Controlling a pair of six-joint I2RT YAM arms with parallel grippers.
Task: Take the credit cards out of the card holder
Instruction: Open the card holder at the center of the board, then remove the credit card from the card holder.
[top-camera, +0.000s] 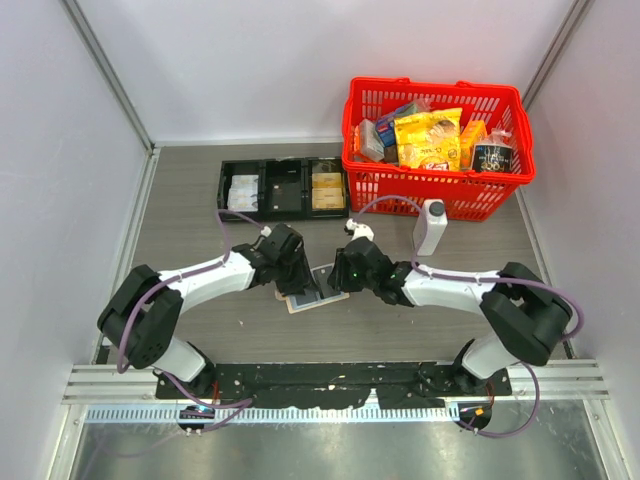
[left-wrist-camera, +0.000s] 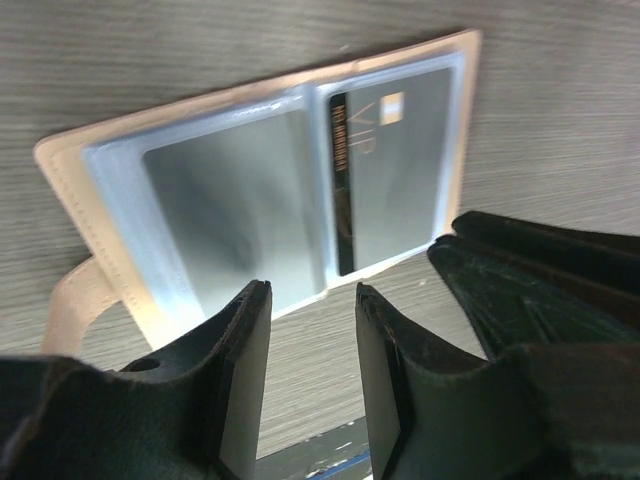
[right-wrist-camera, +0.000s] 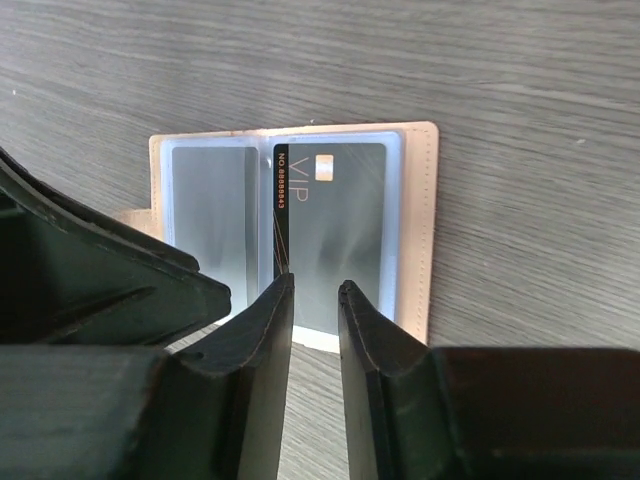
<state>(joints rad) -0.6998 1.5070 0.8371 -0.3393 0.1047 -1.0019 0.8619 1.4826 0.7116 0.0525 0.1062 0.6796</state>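
Well, the card holder (right-wrist-camera: 425, 230) lies spread open, flat on the table (right-wrist-camera: 520, 70) between both grippers, a grey card (right-wrist-camera: 340, 230) tucked in one clear pocket. The left gripper (left-wrist-camera: 312, 300) hangs at the holder's edge, jaws parted on nothing. The right gripper (right-wrist-camera: 315, 290) lines up with the card's edge, jaws narrowly apart and also empty. Best to pin the holder with the left and slide the card out flat — lifting would likely drag the holder along.

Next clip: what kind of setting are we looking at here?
Probably a lab test cell, not a home or shop: plain white panels enclose a grey wood-grain table, with a black mounting plate at its near edge and a staged red basket of snack packets.
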